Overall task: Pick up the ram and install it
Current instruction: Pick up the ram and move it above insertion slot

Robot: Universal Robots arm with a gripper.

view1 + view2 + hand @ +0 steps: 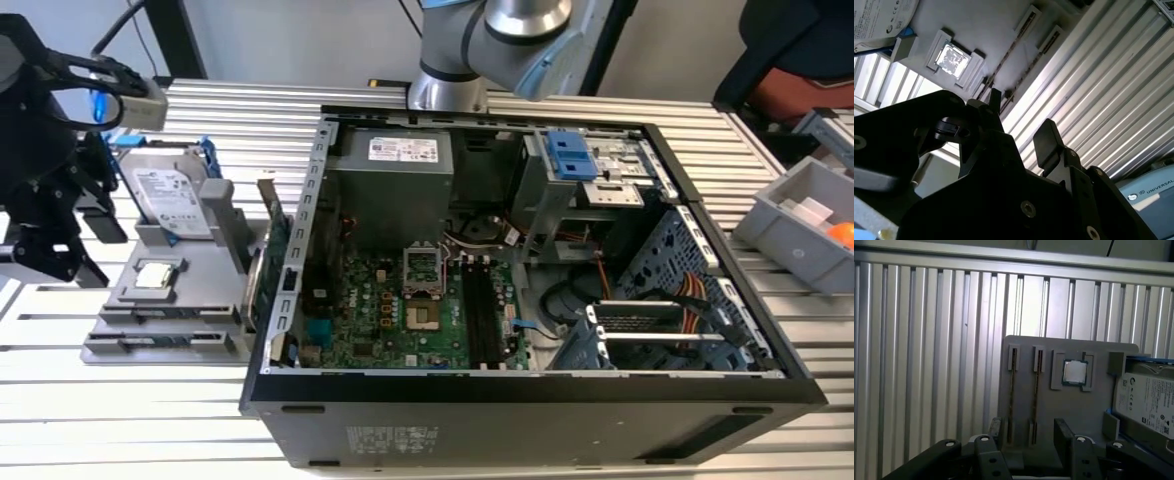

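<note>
Two thin dark ram sticks [1013, 371] [1038, 369] stand on edge in the slots of a grey holder [1074, 410]; in the second wrist view they are dark lines [1015, 46]. My black gripper [1029, 434] hangs above the near end of that holder, open, with nothing between its fingers [996, 431]. The second wrist view shows the same gap in the gripper [1021, 122]. In the exterior view the gripper [54, 255] is at the far left, beside the holder [147, 345]. The motherboard's long black slots [478, 312] lie inside the open computer case [534, 400].
On the holder sit a silver hard drive [174, 200] with blue clips and a square chip [156, 275]. A green card [271, 262] stands between the holder and the case wall. A grey bin [801, 225] is at the exterior view's right. The table is ribbed aluminium [929, 365].
</note>
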